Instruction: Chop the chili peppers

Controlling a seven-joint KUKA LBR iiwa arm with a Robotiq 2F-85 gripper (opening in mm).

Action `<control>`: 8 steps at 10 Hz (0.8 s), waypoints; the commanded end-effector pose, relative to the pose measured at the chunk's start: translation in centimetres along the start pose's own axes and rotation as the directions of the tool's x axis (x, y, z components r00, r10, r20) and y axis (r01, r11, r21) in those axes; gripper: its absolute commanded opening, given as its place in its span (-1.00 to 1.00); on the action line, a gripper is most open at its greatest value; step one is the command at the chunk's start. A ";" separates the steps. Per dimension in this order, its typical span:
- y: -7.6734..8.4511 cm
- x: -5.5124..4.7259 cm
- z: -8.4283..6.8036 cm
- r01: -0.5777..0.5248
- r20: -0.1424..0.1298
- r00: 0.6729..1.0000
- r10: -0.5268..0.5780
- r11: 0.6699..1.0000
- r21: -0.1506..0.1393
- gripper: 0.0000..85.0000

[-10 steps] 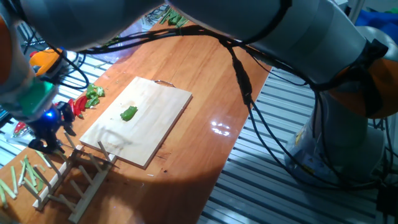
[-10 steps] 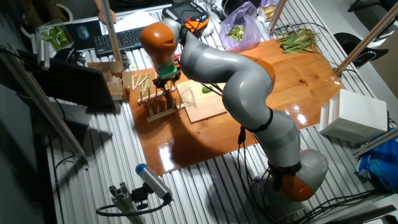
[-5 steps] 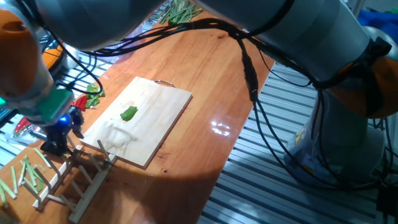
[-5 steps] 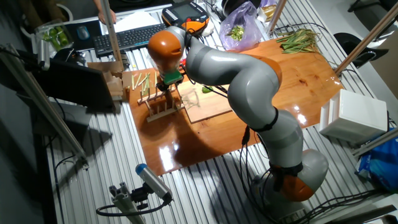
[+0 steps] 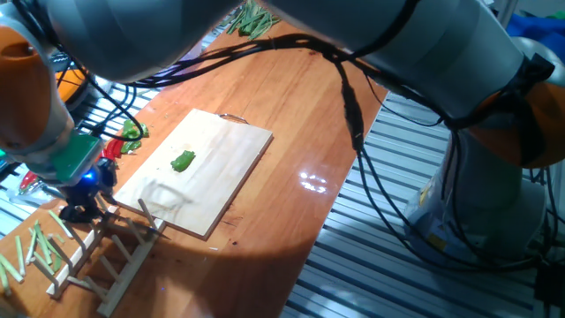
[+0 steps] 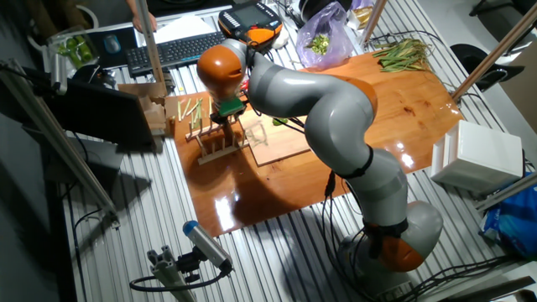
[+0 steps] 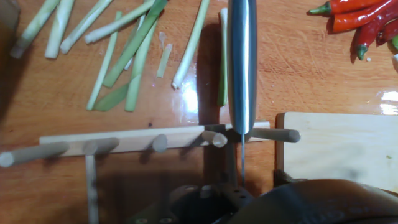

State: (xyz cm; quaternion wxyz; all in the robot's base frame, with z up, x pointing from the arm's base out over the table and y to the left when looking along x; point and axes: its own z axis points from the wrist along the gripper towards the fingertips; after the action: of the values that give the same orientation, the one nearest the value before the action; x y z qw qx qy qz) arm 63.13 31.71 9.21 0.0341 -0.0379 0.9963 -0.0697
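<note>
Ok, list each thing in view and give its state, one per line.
green chili: whole, uncut, lying on the board.
cutting board: flat on the table.
knife: standing on edge in the rack, between pegs.
wooden rack: on the table, beside the board.
claw: at the rack; open or shut, unclear.

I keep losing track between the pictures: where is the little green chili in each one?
One fixed view: the green chili lies on the cutting board, left of middle.
The other fixed view: a green speck beside the arm, probably it.
Hand view: not in it.
Shared landmark: the wooden peg rack.
</note>
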 end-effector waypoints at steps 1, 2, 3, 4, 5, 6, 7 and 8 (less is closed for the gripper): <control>0.0 0.0 0.1 -0.003 -0.005 1.000 0.003 1.000 0.005 -0.20; -0.1 -0.1 0.4 -0.012 -0.015 1.000 0.012 1.000 0.011 -0.20; -0.1 -0.1 0.7 -0.023 -0.021 0.999 0.024 1.000 0.017 -0.20; 0.0 -0.1 0.7 -0.026 -0.023 0.999 0.027 0.999 0.018 -0.20; -0.1 -0.2 0.7 -0.022 -0.030 0.999 0.022 1.000 0.018 -0.20; -0.1 -0.2 0.7 -0.014 -0.034 0.999 0.015 1.000 0.017 -0.60; -0.2 -0.2 0.7 -0.011 -0.032 0.999 0.011 1.000 0.019 -1.00; -0.3 -0.1 0.8 -0.005 -0.033 0.999 0.005 1.000 0.022 -1.00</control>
State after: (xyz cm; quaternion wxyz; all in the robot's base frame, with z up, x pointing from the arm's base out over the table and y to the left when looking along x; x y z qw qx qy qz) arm 63.31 31.35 8.44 0.0191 -0.0338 0.9960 -0.0810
